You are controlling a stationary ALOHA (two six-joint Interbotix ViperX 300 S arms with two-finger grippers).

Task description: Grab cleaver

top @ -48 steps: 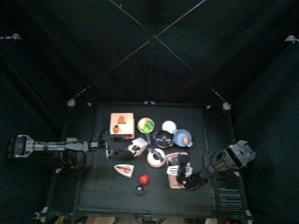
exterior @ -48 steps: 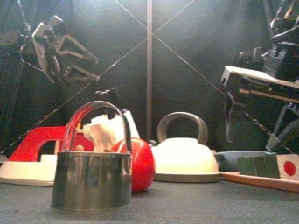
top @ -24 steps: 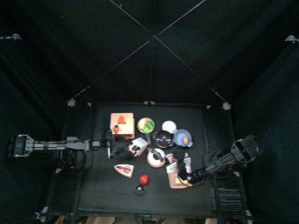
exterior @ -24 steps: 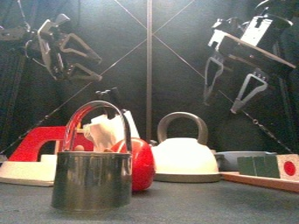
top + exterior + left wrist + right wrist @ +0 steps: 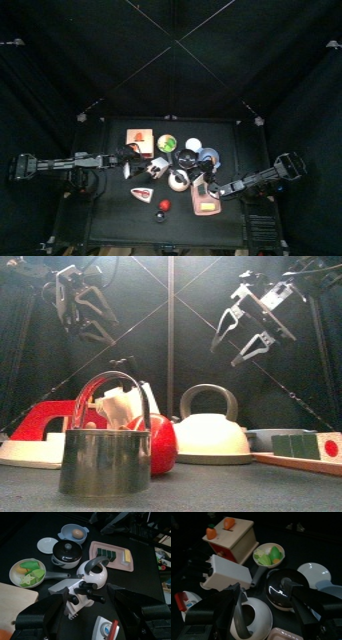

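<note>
Movement on the right side is the news. The left gripper [image 5: 83, 311] has barely moved, still reaching in from the left edge toward the table's middle, and the right gripper [image 5: 247, 336] has climbed and drifted toward the table's far side, off the tray [image 5: 203, 200] it was over a second ago. Both now hang high above the clutter with jaws spread and nothing between them.

The cleaver [image 5: 230, 573] appears to be one of the dark-handled knives in the white block (I judge that from shape alone). It lies near the table's middle, left of the black pot [image 5: 284, 587] and just far of the white kettle [image 5: 178, 178]. Nothing has touched it yet. The left arm's reach puts that gripper almost over it, so the grab seems to fall to the left side, while the right arm's lift looks like clearing room.

From the front, the steel can [image 5: 104, 461] partly hides the block, though that view alone shows how high both grippers ride. The right wrist view gives the block's outline plainly. The left wrist view shows most of it [image 5: 65, 587] under its own gripper.
</note>
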